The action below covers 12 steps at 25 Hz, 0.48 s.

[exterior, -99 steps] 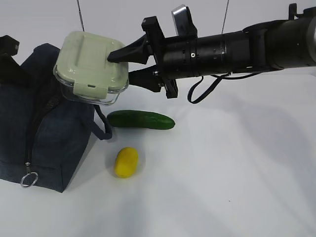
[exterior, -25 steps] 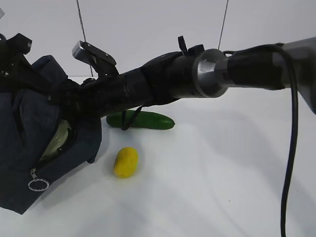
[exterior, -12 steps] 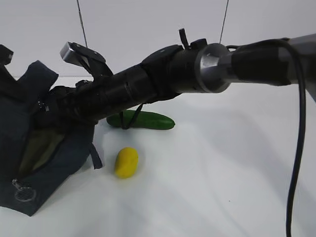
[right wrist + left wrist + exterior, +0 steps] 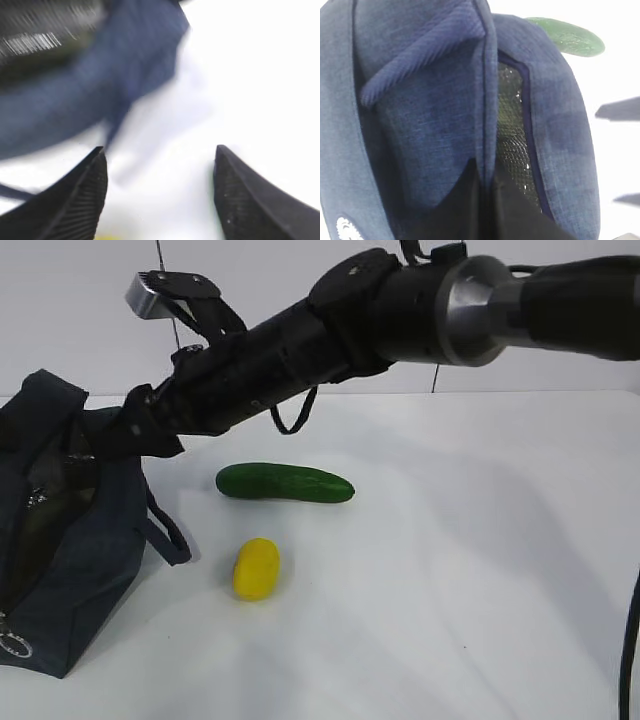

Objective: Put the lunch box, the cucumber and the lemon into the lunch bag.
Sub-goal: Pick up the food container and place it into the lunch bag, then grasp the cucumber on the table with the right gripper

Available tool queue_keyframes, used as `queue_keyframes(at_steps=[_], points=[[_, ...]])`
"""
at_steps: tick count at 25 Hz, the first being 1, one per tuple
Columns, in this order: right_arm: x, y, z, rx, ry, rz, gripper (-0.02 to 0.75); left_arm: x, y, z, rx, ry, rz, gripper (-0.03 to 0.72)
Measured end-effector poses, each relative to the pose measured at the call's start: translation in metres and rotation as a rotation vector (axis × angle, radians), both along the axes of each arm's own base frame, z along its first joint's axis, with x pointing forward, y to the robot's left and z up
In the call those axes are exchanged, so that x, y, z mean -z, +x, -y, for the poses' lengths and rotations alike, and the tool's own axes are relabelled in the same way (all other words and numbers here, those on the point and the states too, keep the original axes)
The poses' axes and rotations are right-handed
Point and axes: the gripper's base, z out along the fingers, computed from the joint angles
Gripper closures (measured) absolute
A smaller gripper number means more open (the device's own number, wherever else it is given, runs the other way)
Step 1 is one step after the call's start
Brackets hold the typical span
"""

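Backdrop: white bench (image 4: 470, 570) running up to a plain pale wall, two thin dark lines hanging down it.
Bag: boxy dark navy fabric lunch bag (image 4: 70, 570) sits at the bench's left edge, top gaping, loop handle drooping down its right side, metal ring pull (image 4: 12, 645) at the lower left corner.
Bag interior: left wrist view looks straight into the opening, with mesh lining showing between the navy walls.
Lunch box: cannot make it out in any view; the bag's inside is too dark to tell.
Cucumber: long dark green cucumber (image 4: 285, 483) lies on the bench right of the bag, apart from it.
Lemon: small oval bright yellow lemon (image 4: 256, 568) sits on the bench just in front of the cucumber, not touching it.
Right claw: right claw (image 4: 160, 195) has its two black ribbed fingers (image 4: 82, 200) spread wide apart with nothing between them, above the bag's top in the exterior view.
Left claw: seen at the bottom of the left wrist view, jaws together.
Writing: a small white mark (image 4: 344, 229) shows on the bag's side, too blurred to read.
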Motion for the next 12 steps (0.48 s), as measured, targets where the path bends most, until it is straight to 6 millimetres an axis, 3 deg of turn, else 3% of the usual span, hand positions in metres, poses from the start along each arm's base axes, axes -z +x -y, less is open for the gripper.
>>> queue_keyframes(at_steps=[5,12], points=[[-0.002,0.014,0.014,-0.028,-0.188,0.202,0.234,0.000,0.000,0.000,0.000,-0.004,-0.001,0.694],[0.010,0.029,0.035,-0.100,-0.518,0.484,0.234,0.000,0.000,0.000,-0.001,-0.006,-0.001,0.694]])
